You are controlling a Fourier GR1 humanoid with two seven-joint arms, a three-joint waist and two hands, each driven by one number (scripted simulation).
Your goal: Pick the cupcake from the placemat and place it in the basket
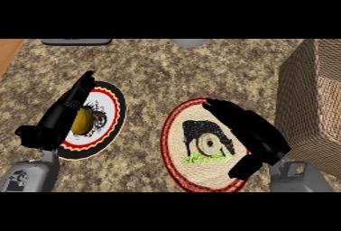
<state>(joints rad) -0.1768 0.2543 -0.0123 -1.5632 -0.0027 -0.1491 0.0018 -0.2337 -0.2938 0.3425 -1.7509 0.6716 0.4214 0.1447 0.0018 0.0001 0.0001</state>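
Starting at the left, the left robot hand (58,118) lies released, fingers straight, over a round plate (110,118) with black and red rings. It partly covers a yellow object (84,122) on the plate that is hard to identify. Toward the middle of the speckled counter (146,67) sits the round woven placemat (174,149), with the cupcake (210,144) standing near its centre. The right robot hand (253,131) hangs just right of the cupcake, unclenched, fingers stretched past its far side and thumb spread at its near side; whether it touches the cupcake cannot be told. At the far right the wicker basket (313,90) is cut off by the edge, and two grey objects (76,41) at the top are cropped too
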